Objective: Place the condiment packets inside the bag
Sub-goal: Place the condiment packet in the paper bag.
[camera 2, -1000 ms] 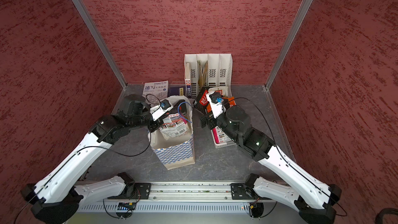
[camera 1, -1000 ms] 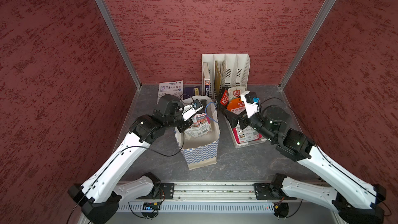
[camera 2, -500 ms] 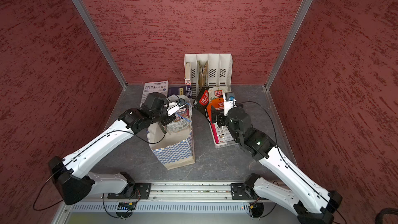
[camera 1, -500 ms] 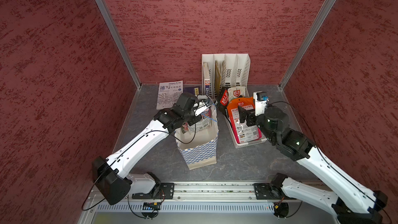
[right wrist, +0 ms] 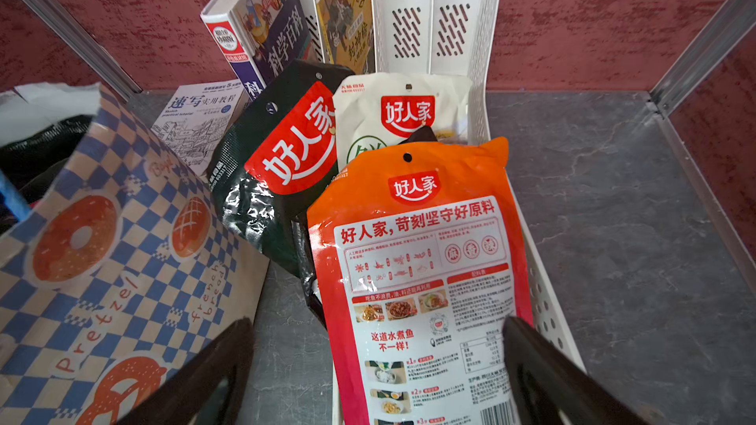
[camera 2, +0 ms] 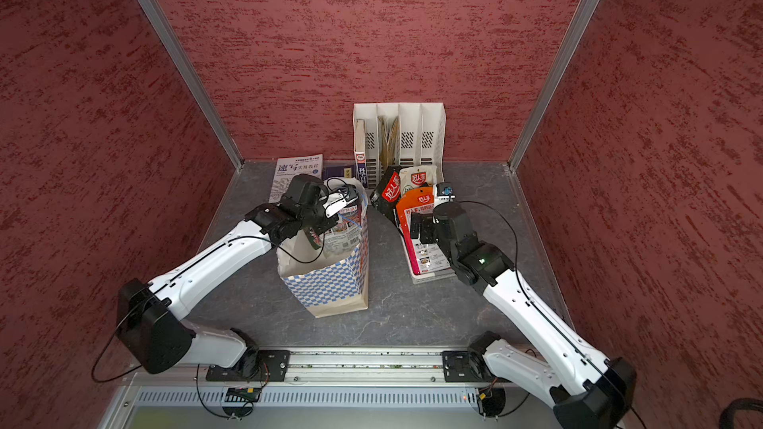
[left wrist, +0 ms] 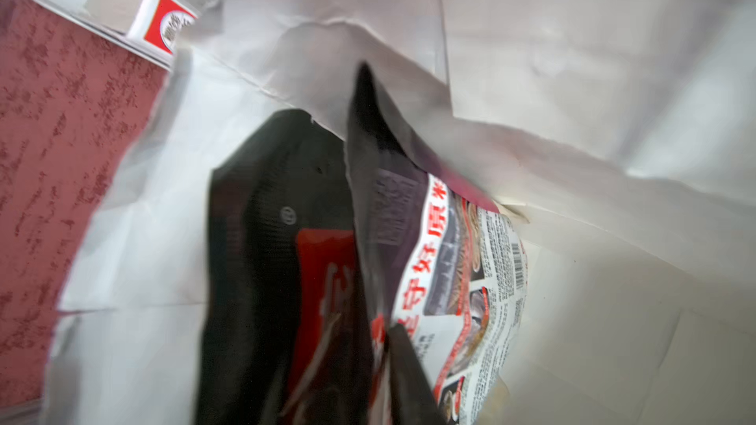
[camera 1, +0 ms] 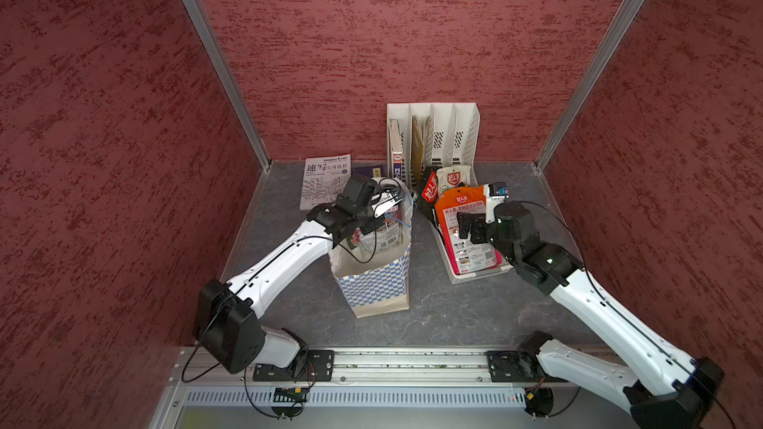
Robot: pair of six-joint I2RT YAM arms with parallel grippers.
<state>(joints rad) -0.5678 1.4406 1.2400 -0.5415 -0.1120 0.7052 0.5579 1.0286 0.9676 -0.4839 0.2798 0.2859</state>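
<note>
Left fingers are down inside the mouth of the paper bag, alongside a white-and-red packet, with a black packet just beside it. Gripping or loose? Can't tell. Across the desk, the right fingers are spread wide above the orange packet lying in the white basket. A second black packet and a cream packet lean just beyond them.

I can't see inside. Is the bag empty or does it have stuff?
Not empty. Packets sit inside the bag, seen through its open top.
</note>
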